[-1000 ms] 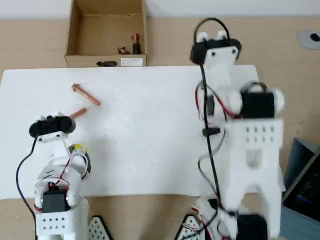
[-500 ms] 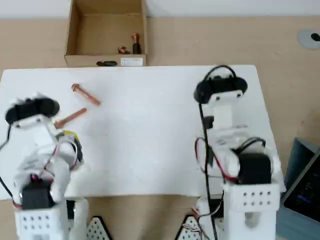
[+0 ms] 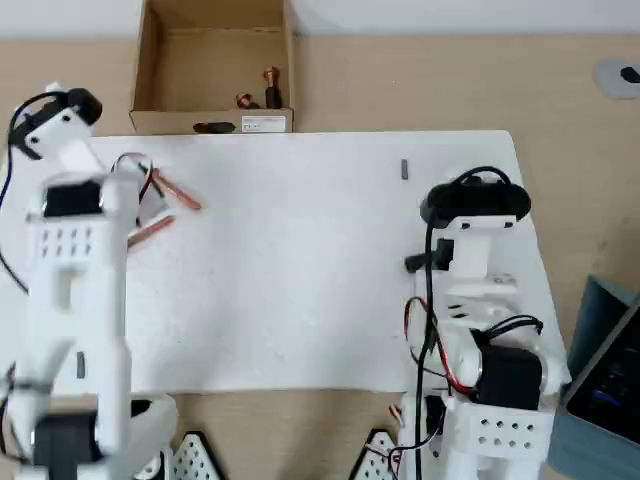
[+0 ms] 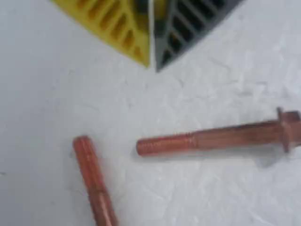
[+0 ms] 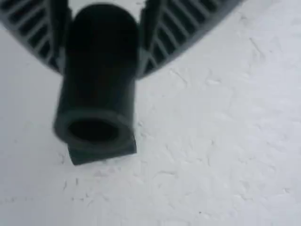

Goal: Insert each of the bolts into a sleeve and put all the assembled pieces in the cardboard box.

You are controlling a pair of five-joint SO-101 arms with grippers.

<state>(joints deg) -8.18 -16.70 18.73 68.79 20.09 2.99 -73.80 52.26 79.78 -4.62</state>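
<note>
At the far edge of the bench (image 3: 420, 80), an open cardboard box (image 3: 142, 70), with a white sheet (image 3: 300, 290) spread just in front of it. Inside the box, against its front wall, two copper-headed pieces (image 3: 270, 88) with dark bodies, close together.

On the sheet, just in front of the box's left corner, two bare copper bolts with threaded ends near each other but not touching. The nearer bolt (image 3: 184, 198) angled away from the box, head end tucked under the left arm (image 3: 70, 260) in the high view, hex head plain to see from the left wrist. The farther bolt (image 3: 152, 229) just beyond it, slanted the other way.

The left end effector (image 4: 151, 56) over the sheet in front of the box's left corner, beside both bolts, yellow and dark fingertips pressed together, gripping nothing, touching neither bolt.

The right end effector (image 5: 101, 54) well to the right of the box, over the right part of the sheet, clamped on a black sleeve (image 5: 96, 108) with the open bore pointing out past the fingertips. The right arm (image 3: 480, 300) stretched along the sheet's right side.

Between that arm and the box, a small dark piece (image 3: 404, 169) alone on the sheet, possibly another sleeve.
</note>
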